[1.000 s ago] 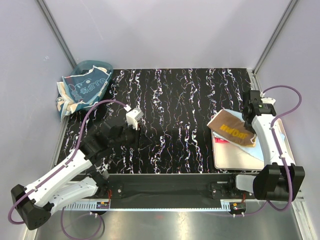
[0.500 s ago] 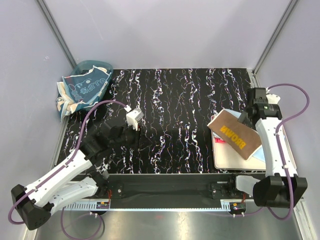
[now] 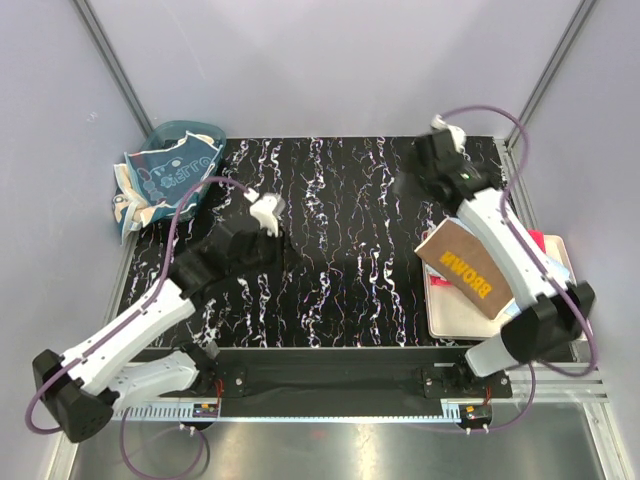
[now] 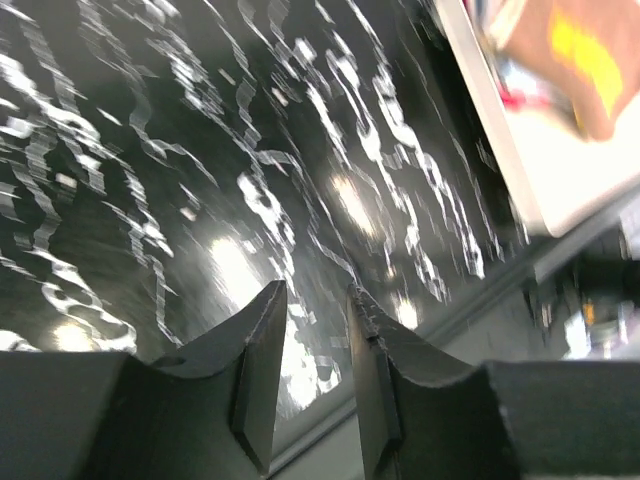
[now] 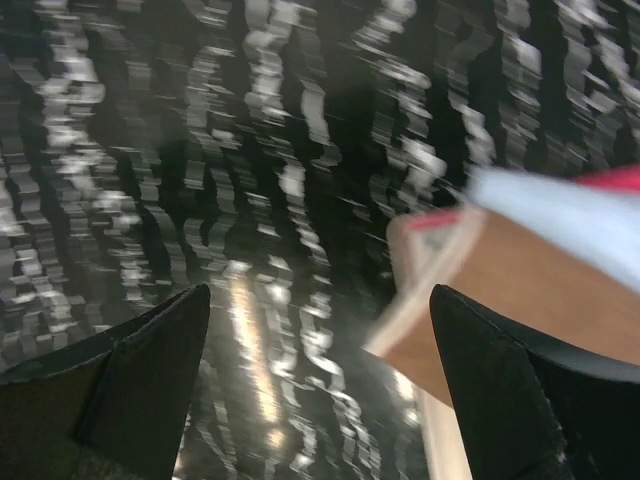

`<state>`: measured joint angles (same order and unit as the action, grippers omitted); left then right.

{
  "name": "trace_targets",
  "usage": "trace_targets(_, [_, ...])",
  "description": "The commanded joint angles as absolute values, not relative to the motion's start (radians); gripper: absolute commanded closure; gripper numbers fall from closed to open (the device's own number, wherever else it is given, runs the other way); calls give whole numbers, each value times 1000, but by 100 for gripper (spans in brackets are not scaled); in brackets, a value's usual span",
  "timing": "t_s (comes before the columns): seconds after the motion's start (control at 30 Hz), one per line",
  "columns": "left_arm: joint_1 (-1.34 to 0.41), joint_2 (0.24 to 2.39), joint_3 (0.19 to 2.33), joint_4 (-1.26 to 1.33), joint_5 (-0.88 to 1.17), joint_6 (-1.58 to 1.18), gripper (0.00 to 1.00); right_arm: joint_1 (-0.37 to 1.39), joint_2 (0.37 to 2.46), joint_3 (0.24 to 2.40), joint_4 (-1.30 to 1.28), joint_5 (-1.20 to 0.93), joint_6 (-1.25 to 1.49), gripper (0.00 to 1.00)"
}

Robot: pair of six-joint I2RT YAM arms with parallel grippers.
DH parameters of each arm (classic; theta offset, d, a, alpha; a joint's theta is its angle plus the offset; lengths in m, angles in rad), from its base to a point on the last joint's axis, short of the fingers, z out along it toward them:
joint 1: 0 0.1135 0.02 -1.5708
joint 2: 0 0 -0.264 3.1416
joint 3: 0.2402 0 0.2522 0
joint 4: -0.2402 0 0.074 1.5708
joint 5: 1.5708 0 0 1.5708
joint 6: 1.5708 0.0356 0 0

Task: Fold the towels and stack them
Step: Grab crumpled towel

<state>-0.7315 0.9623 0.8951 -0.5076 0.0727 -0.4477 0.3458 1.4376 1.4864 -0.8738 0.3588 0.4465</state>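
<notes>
- On the cream tray [image 3: 460, 320] at the table's right edge, the brown towel [image 3: 465, 265] lies folded over the light blue towel [image 5: 560, 215] and the red towel [image 5: 620, 180].
- The right gripper [image 3: 408, 186] has left it and swung to the far middle, fingers spread wide and empty.
- The left gripper [image 3: 262, 212] hovers mid-left with only a slim gap, pinching nothing.
- That towel looks stacked; more cloth waits in the basket [image 3: 170, 165].

A folded brown towel [image 3: 468, 268] lay across a cream tray [image 3: 460, 322] at the bench's [image 3: 340, 220] right edge. A teal basket [image 3: 190, 129] holding crumpled towels [image 3: 165, 182] sat at the back left corner.
</notes>
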Motion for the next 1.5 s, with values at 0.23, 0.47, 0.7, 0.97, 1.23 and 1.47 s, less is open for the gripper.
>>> trace_targets(0.23, [-303, 1283, 1193, -425, -334, -632, 53, 476, 1818, 1822, -614, 143, 370, 2])
trace_targets(0.47, [-62, 1572, 1387, -416, -426, -719, 43, 502, 1893, 1751, -488, 29, 364, 2])
trace_targets(0.7, [40, 1799, 1538, -482, -478, -732, 43, 505, 1911, 1692, -423, 2, 350, 2])
trace_targets(0.97, [87, 1910, 1578, -479, -471, -713, 43, 506, 1904, 1714, -433, -28, 341, 2])
trace_targets(1.23, [91, 1922, 1543, -463, -419, -710, 43, 505, 1905, 1701, -436, -8, 344, 2])
trace_targets(1.47, [90, 1945, 1531, -463, -405, -707, 45, 506, 1899, 1687, -439, -6, 342, 2])
